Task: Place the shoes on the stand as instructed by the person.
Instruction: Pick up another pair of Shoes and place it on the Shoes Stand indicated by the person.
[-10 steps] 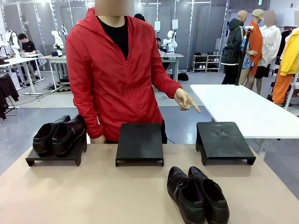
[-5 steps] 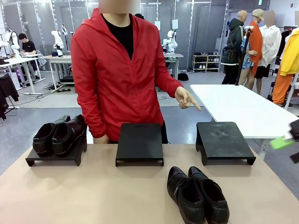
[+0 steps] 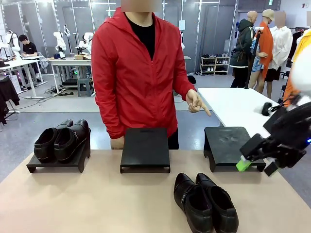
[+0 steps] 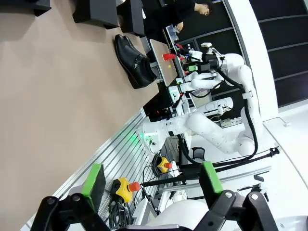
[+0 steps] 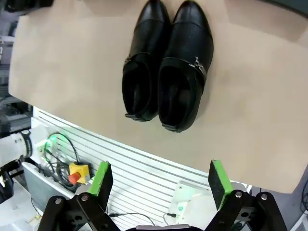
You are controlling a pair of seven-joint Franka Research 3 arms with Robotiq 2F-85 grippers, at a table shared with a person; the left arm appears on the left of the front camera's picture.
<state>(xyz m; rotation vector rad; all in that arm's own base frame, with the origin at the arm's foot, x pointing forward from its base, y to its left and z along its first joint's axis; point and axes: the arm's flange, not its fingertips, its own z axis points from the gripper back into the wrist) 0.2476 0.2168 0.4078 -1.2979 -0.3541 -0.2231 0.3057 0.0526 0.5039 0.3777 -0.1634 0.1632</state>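
While the chunky pair [image 3: 60, 141] sits on the far-left stand [image 3: 53, 165], the sleek pair [image 3: 206, 201] lies unplaced on the near table [image 3: 97, 204]; the person's hand [image 3: 195, 102] points right. My left gripper [image 4: 151, 179] and right gripper [image 3: 255, 165] stand wide, empty.

A left stand [image 3: 56, 164], middle stand [image 3: 145, 148] and right stand [image 3: 228, 145] line the far part of the surface [image 3: 97, 204]. The chunkier pair [image 3: 63, 140] sits on the left stand; the sleeker pair [image 3: 205, 202] lies on the surface before the other two. The person [image 3: 138, 73] stands behind the middle stand.
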